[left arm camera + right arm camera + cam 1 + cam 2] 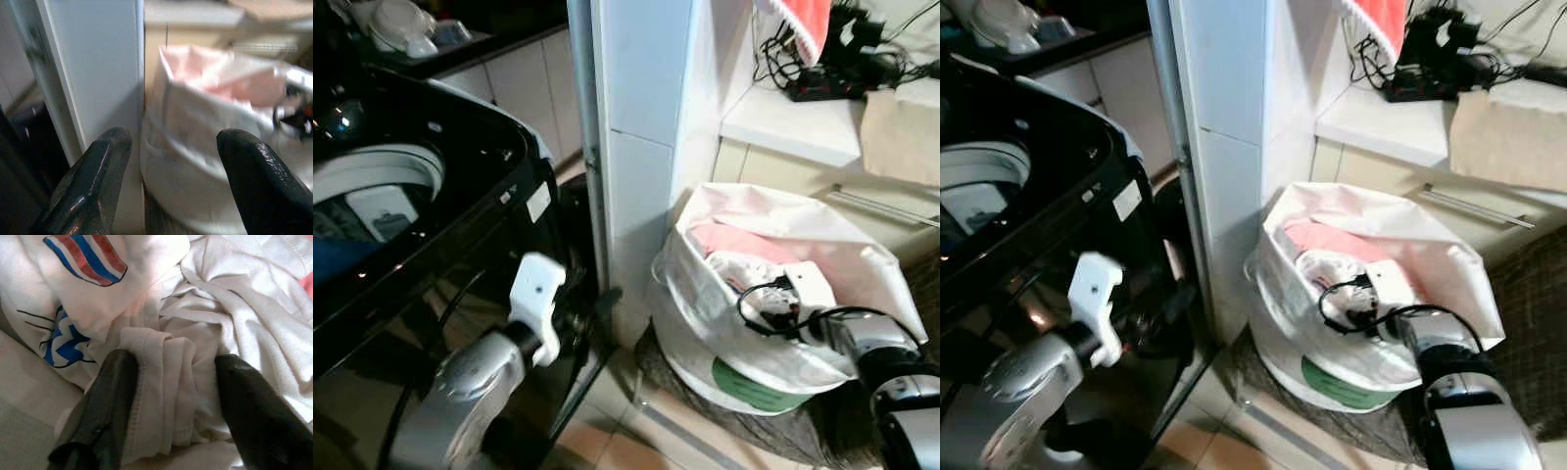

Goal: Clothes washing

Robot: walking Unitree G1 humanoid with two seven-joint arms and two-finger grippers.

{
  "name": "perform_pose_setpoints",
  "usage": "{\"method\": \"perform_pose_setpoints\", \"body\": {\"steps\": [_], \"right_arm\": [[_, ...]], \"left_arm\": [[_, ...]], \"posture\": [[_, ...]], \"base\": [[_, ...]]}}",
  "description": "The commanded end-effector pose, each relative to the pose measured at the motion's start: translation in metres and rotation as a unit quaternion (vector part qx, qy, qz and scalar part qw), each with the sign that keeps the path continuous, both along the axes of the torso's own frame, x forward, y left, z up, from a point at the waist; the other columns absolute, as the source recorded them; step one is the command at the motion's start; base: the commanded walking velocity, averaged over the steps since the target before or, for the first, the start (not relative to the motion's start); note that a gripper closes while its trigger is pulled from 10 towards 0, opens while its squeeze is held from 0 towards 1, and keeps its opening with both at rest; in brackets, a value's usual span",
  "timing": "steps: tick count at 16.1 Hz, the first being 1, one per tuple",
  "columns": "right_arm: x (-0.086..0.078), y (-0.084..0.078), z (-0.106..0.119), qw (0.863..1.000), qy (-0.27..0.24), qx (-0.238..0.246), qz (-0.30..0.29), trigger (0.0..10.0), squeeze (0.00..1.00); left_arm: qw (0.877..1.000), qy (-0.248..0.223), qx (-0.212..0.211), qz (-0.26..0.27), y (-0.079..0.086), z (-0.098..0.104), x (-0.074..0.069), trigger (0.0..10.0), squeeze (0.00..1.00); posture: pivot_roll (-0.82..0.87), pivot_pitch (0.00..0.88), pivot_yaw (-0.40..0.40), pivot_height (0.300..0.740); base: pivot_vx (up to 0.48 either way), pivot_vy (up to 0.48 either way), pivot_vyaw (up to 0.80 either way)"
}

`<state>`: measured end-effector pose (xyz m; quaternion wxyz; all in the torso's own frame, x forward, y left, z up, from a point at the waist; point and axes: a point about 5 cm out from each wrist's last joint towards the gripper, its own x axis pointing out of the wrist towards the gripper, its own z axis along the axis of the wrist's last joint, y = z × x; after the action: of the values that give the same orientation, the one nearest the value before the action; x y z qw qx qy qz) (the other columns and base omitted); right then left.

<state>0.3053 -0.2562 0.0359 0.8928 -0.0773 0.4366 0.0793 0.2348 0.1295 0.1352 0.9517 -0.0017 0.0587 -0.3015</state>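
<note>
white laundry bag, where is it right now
The white fabric laundry bag sits on a low stool to the robot's right, against the white pillar, with the right pincer inside it.

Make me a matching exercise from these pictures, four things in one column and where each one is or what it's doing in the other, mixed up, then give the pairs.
1. right gripper
2. left gripper
3. washing machine
4. power strip

A. on the counter, cables plugged in
B. open, beside the white pillar
C. lid up, on the robot's left
D. inside the laundry bag, fingers straddling a fold of white cloth

Pairs: 1-D, 2-B, 3-C, 4-A
</note>
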Motion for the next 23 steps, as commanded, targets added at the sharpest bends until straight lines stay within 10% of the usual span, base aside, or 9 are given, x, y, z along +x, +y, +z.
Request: {"method": "perform_pose_setpoints", "body": {"steps": [1,4,6,8,18,23], "right_arm": [[0.002,-0.010,0.007,1.000,-0.009,-0.006,-0.002,0.0,0.00],[-0.002,-0.020,0.010,1.000,-0.006,-0.007,-0.003,0.0,0.00],[-0.004,-0.021,0.009,1.000,-0.005,-0.003,-0.006,0.0,0.00],[-0.001,-0.014,0.008,1.000,-0.012,0.025,-0.014,0.0,0.00],[0.008,-0.006,0.014,0.997,-0.038,0.057,-0.019,0.0,0.00],[0.024,-0.015,0.051,0.980,-0.104,0.160,-0.059,0.0,0.00]], "left_arm": [[0.998,-0.042,-0.018,0.033,0.000,0.007,0.011,10.0,0.00],[0.999,-0.038,-0.021,0.005,-0.009,0.004,0.005,10.0,0.00],[0.998,-0.028,0.051,0.028,-0.004,-0.003,-0.002,10.0,0.00],[1.000,-0.012,-0.016,-0.014,-0.003,-0.002,-0.007,10.0,0.00],[0.998,-0.040,0.029,0.025,-0.001,0.003,0.013,10.0,0.00],[0.998,-0.046,0.013,0.050,0.004,0.010,0.018,10.0,0.00]], "posture": [[-0.05,0.000,0.039,0.740],[-0.05,0.000,0.017,0.740],[-0.04,0.000,-0.001,0.740],[-0.03,0.000,-0.019,0.740],[-0.03,0.000,-0.007,0.740],[-0.02,0.000,-0.020,0.740]], "base": [[0.000,0.000,0.00],[0.000,0.000,0.00],[0.000,0.000,0.00],[0.000,0.000,0.00],[0.000,0.000,0.00],[0.000,0.000,0.00]]}}
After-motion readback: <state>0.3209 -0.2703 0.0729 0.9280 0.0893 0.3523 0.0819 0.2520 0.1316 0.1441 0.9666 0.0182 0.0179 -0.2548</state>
